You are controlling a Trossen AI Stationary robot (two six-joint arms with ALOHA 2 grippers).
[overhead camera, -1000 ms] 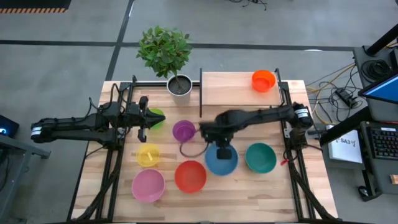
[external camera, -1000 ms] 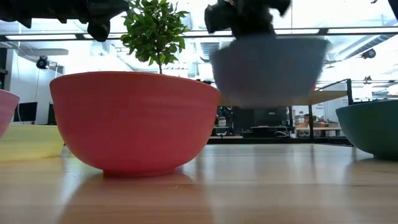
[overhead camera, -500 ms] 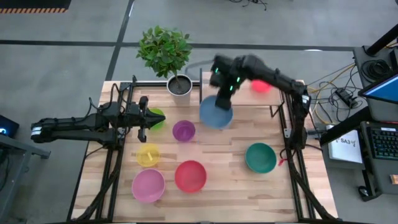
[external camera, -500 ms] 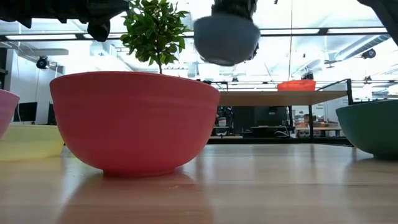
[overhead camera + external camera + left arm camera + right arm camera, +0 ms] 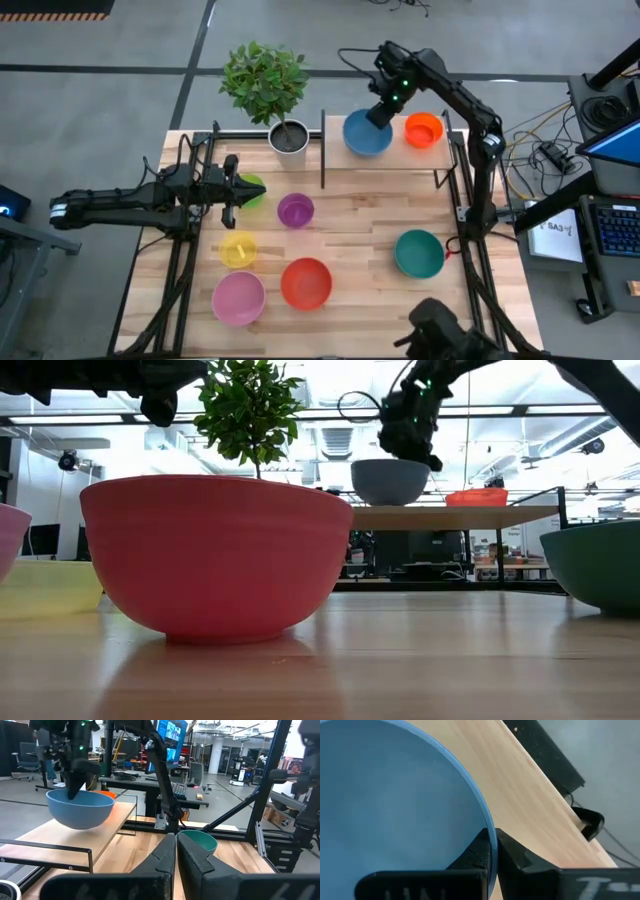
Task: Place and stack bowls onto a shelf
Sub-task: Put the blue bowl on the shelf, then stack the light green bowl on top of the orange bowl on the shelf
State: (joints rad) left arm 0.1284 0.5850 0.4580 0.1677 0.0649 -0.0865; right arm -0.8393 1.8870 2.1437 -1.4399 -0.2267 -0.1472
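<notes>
A small leafy plant [image 5: 264, 80] in a grey-white pot [image 5: 290, 138] stands at the far edge of a light plank bench [image 5: 370, 225], its foliage reaching out over the grey floor [image 5: 90, 100]. To one side of the bench, a tangle of cables [image 5: 545, 150] lies beside a keyboard [image 5: 615, 228] and a sheet of paper [image 5: 553, 230]. Seen from bench height, the plant [image 5: 250, 410] rises against a bright workshop ceiling. Beyond the bench, a lit monitor [image 5: 170, 735] and an office chair [image 5: 27, 762] stand in the open room.
</notes>
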